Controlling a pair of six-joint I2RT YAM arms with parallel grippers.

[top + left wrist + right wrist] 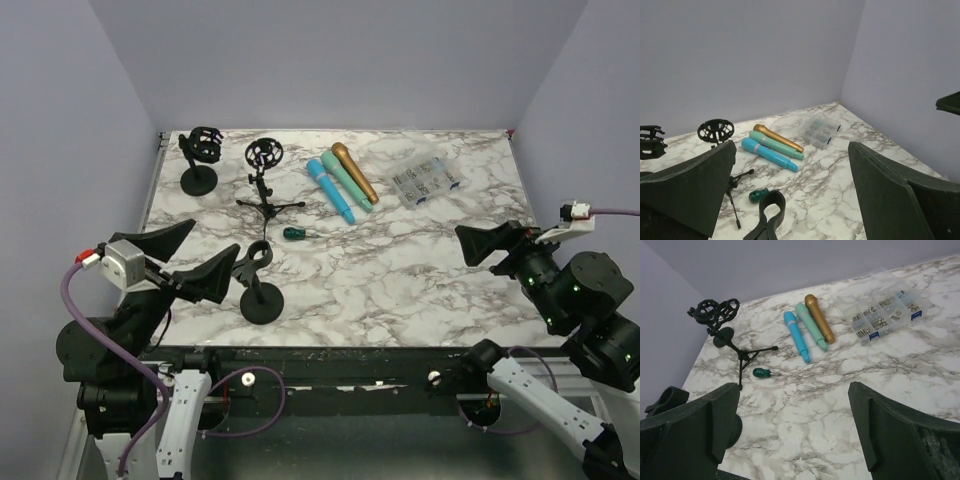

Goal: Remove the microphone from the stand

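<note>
Marble bench (420, 290) carrying blue microphone (330, 190), teal microphone (347, 181) and gold microphone (356, 172), lying flat at far centre, clear of empty clip stand (262, 290) near left. Hovering near, left gripper (215, 236) and right gripper (792, 405), jaws spread, gripping nothing; removal apparently finished.

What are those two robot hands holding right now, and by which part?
Nothing. The left hand and the right hand both stand open and empty; the three microphones lie loose on the table, untouched.

glossy marble-look table (400, 270); clear plastic organizer box (426, 181); matt black stands (262, 285).
</note>
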